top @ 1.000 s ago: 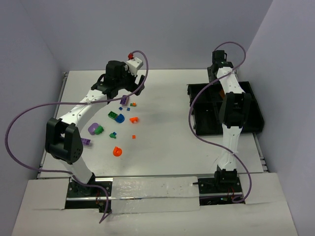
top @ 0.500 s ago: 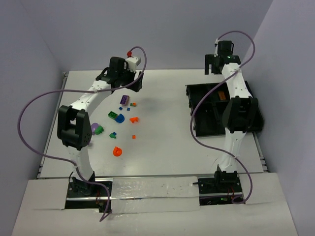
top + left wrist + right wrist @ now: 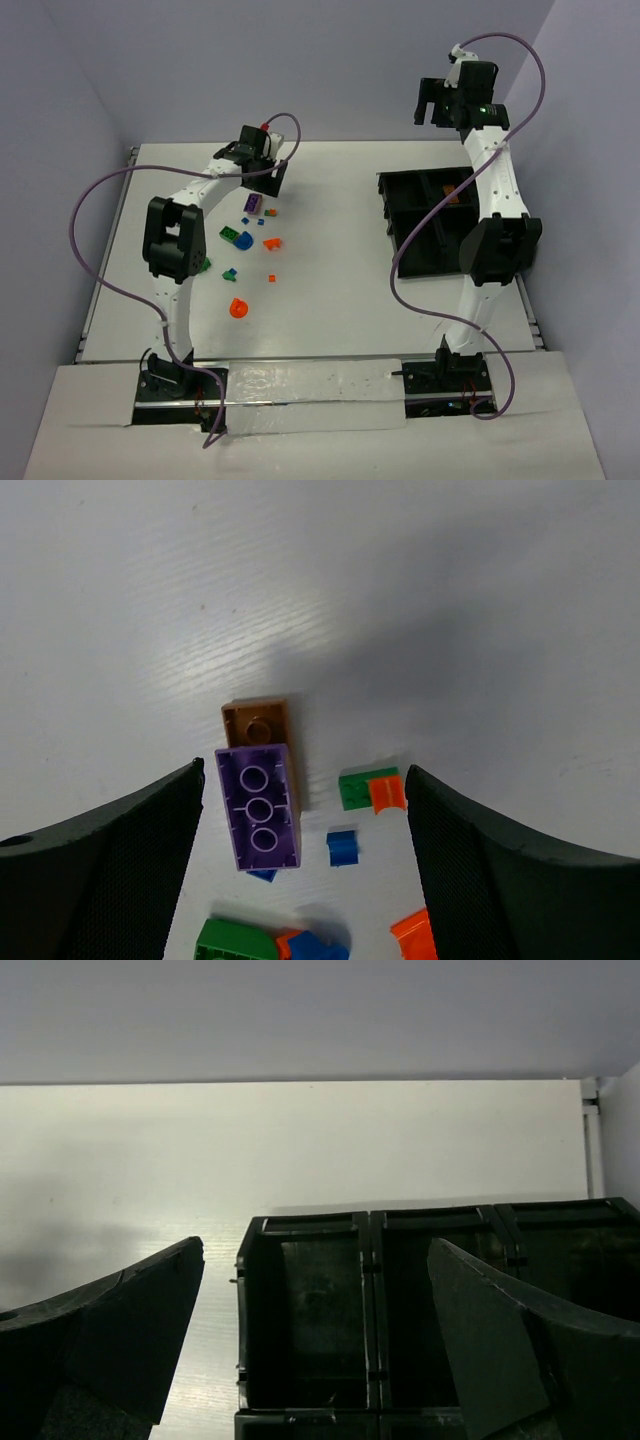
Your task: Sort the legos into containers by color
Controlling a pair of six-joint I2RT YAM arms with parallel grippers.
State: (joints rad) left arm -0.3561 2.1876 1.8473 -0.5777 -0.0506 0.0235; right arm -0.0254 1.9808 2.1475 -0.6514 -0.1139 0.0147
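Note:
Several legos lie on the left half of the white table. A purple brick (image 3: 253, 204) lies against a brown brick (image 3: 257, 721). Near them are a green-and-orange piece (image 3: 370, 788), a small blue piece (image 3: 342, 847), a green brick (image 3: 230, 236) and an orange round piece (image 3: 238, 308). My left gripper (image 3: 266, 178) hovers open and empty just behind the purple brick (image 3: 260, 808), which shows between its fingers (image 3: 305, 772). My right gripper (image 3: 432, 104) is open, empty and raised high behind the black tray (image 3: 455, 262). One orange piece (image 3: 452, 196) lies in a back compartment.
In the right wrist view the tray's back compartments (image 3: 305, 1222) look dark, and the orange piece does not show there. The left arm's elbow (image 3: 172, 238) stands over the legos at the far left. Purple cables loop beside both arms. Walls close the back and both sides.
My right gripper has risen up and back away from the tray, uncovering the orange piece in it. My left gripper has moved down toward the purple brick, and its elbow has swung right.

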